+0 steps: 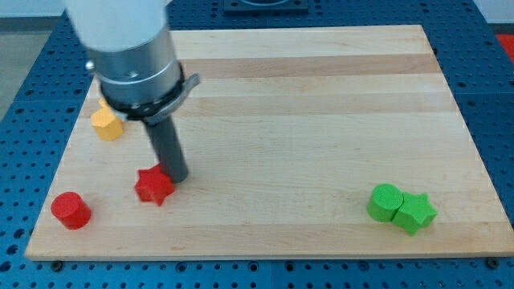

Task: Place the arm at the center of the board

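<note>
My dark rod comes down from the grey arm head at the view's upper left, and my tip [177,178] rests on the wooden board [305,120] left of its middle. The tip touches or nearly touches the upper right edge of a red star block [153,186]. A red cylinder block [71,210] lies near the board's lower left corner. A yellow block [107,124] sits at the left edge, partly hidden behind the arm head. A green cylinder block [385,201] and a green star block [414,213] lie together at the lower right.
Blue perforated table surface [24,96] surrounds the board on all sides. The arm head [132,56] covers the board's upper left corner.
</note>
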Controlling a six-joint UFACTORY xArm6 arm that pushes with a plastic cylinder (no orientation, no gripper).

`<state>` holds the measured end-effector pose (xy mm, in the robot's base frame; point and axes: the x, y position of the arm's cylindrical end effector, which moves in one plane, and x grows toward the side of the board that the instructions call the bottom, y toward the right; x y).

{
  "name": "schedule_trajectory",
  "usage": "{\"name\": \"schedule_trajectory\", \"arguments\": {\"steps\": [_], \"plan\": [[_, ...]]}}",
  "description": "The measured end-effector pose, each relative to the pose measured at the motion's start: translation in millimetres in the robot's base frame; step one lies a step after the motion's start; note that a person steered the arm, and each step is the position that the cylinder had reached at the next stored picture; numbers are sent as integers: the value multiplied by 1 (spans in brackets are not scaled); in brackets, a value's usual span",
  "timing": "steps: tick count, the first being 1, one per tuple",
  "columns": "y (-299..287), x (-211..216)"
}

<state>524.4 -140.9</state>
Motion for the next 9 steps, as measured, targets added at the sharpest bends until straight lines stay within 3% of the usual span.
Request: {"name": "schedule_trajectory", "arguments": {"steps": [2, 4, 8, 9], "plan": [[-47, 32], [-57, 32], [275, -243], [288, -255]]}}
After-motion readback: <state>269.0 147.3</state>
